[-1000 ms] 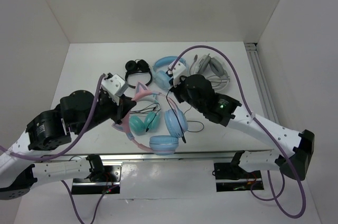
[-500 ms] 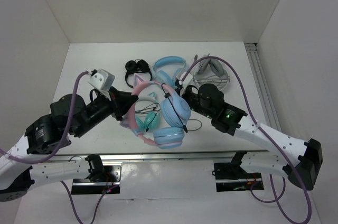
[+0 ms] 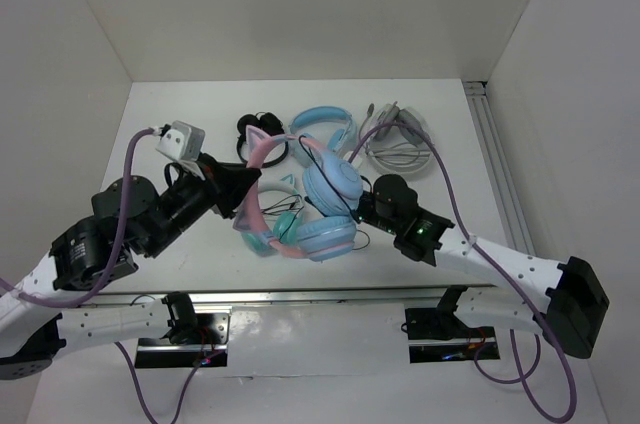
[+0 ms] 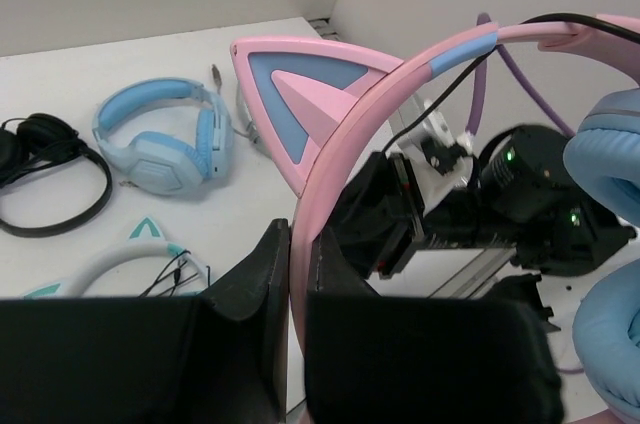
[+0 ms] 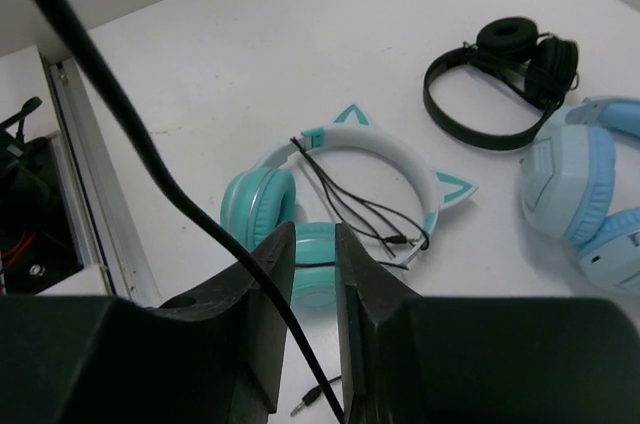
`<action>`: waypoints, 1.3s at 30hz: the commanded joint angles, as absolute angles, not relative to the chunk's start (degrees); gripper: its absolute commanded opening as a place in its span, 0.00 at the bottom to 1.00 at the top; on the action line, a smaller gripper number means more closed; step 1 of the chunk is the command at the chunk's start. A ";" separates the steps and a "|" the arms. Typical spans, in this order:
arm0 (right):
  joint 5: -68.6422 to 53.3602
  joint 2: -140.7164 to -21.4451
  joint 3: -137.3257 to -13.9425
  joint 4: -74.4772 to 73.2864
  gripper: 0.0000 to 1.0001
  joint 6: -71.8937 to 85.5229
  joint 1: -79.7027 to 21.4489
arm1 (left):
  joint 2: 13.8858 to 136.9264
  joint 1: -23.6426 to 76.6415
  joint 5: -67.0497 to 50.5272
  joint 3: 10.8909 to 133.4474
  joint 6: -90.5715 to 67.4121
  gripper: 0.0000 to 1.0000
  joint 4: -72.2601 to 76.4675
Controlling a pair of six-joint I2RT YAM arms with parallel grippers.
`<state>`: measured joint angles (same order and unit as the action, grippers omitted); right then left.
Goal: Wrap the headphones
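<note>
The headphones have a pink cat-ear headband and light blue ear cups. My left gripper is shut on the headband and holds the pair tilted above the table, as the left wrist view shows. The thin black cable runs down from the top left into the gap between my right gripper's nearly closed fingers. That right gripper sits just right of the ear cups.
A teal cat-ear pair with a pale headband lies under the held pair. Black headphones, an all-light-blue pair and a grey pair lie at the back. A metal rail runs along the right edge.
The left gripper has lifted the headphones off the table and turned them, cat ears now toward the left. The right gripper has moved toward the near edge.
</note>
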<state>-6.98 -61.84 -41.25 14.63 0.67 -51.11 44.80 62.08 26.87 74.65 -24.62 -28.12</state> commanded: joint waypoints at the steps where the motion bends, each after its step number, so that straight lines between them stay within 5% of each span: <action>1: -8.88 -60.82 -38.33 23.99 0.30 3.60 -50.80 | 43.42 62.23 33.04 78.05 -29.71 0.00 -19.42; 25: -16.88 -67.50 -29.63 42.09 0.38 11.25 -51.50 | 50.97 62.23 44.38 86.84 -29.79 0.00 -17.75; 30: -14.51 -68.03 -28.48 45.00 0.06 11.78 -53.88 | 50.98 62.23 45.79 86.84 -31.02 0.00 -17.75; 39: -1.51 -65.23 -29.88 35.98 0.00 10.46 -65.38 | 50.45 62.23 59.40 84.38 -31.03 0.00 -18.28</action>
<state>-8.21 -67.61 -28.62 39.33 11.25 -62.06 51.59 62.08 51.27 83.55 -28.84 -25.65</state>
